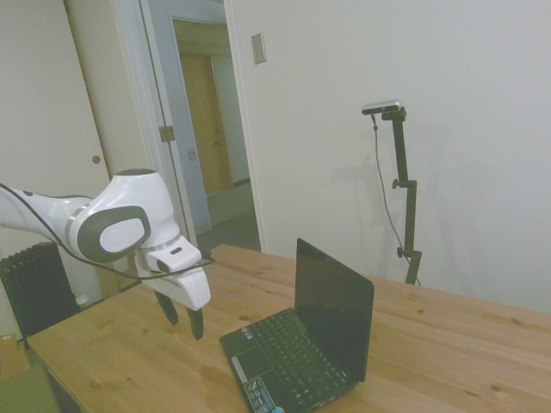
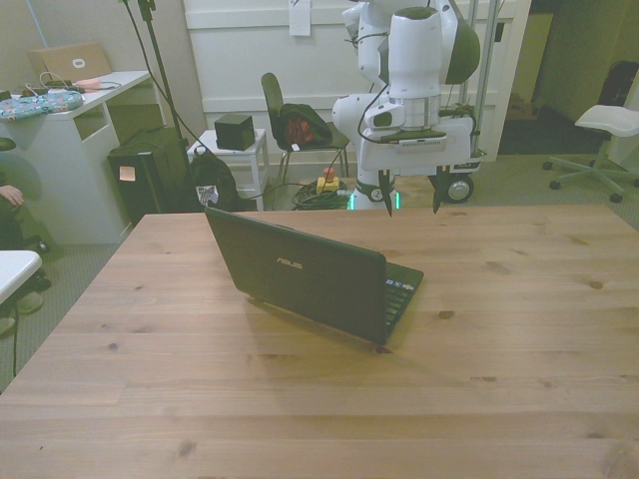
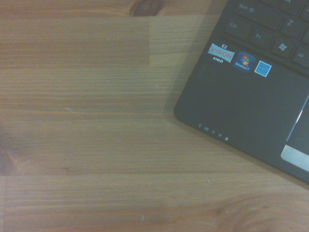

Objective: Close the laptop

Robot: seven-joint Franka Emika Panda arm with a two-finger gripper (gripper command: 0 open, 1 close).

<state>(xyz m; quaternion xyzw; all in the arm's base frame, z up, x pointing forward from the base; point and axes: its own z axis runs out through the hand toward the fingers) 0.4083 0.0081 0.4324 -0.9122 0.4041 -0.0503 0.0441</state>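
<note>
In your side view, reading from the left, the white arm (image 1: pixel 103 225) comes in low and bends down to the gripper (image 1: pixel 183 322). Its two dark fingers point down above the wooden table (image 1: pixel 448 344) with a clear gap between them, so you have the hand wide and holding nothing. Just to its right sits the laptop (image 1: pixel 301 353), open, its base flat on the wood and its dark screen standing nearly upright. The gripper hangs off the front corner of the keyboard side, not touching it.

In your front view, the laptop (image 2: pixel 310 274) lies near the table's middle, its lid back facing the camera. The gripper (image 2: pixel 410 195) hovers beyond it, toward the front view's right, over the far edge of the table (image 2: pixel 519 329), fingers spread well apart.

Your wrist view shows bare wood and one corner of the laptop (image 3: pixel 241 106), with three small stickers (image 3: pixel 239 59) on the palm rest beside the keys.
</note>
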